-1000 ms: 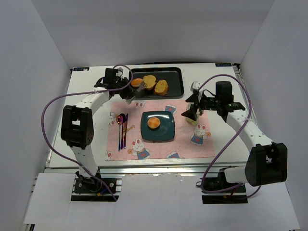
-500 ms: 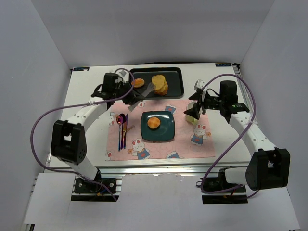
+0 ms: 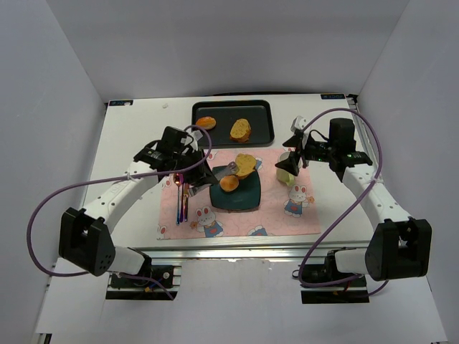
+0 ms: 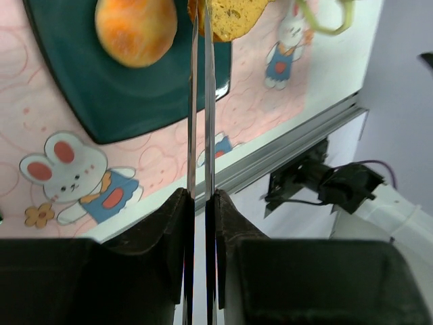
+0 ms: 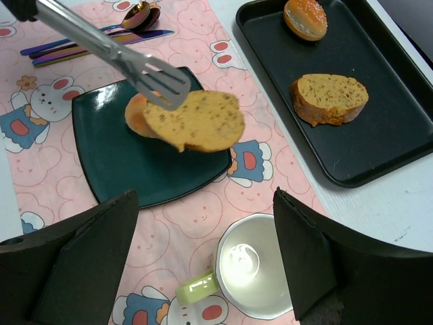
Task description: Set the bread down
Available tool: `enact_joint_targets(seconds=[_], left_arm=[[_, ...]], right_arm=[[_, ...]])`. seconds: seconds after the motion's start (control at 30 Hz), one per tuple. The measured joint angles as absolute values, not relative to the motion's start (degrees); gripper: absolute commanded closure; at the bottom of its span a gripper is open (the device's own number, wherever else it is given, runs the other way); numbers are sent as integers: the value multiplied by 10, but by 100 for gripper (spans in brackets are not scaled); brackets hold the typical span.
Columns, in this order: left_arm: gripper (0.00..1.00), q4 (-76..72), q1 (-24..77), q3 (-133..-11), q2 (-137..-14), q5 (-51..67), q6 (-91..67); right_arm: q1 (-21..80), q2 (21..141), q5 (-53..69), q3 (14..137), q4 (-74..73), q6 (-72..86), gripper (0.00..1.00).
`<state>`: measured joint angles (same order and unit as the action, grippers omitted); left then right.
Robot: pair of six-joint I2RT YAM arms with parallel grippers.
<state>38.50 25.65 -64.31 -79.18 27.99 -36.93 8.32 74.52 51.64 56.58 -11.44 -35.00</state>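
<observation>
Steel tongs (image 5: pixel 108 51) squeezed in left gripper (image 4: pixel 201 203), pinching oval toasted bread slice (image 5: pixel 199 122) just above dark-green square plate (image 5: pixel 115 183), overlapping round orange bun (image 4: pixel 135 27) lying there; held raised to clear that bun before release. Right gripper (image 3: pixel 288 165) spread wide, empty, beside white mug (image 5: pixel 254 271).

left end effector (image 4: pixel 199 203) clamped, right end effector (image 5: pixel 203 203) spread wide.

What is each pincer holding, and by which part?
Left pincer clamps metal tongs by their handles; the tongs pinch a toasted bread slice at one edge. Right pincer open, empty.
</observation>
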Motion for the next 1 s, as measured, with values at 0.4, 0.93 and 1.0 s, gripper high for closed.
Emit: enact_joint_targets(seconds=[0.4, 0.93, 1.0], left_arm=[[57, 433, 308, -651, -832, 245, -343], [50, 464, 309, -735, -851, 193, -338], [52, 468, 308, -748, -858, 181, -335]], right_arm=[[83, 746, 516, 566, -115, -349, 15], [83, 746, 516, 564, -114, -349, 14], [83, 746, 517, 564, -114, -349, 14]])
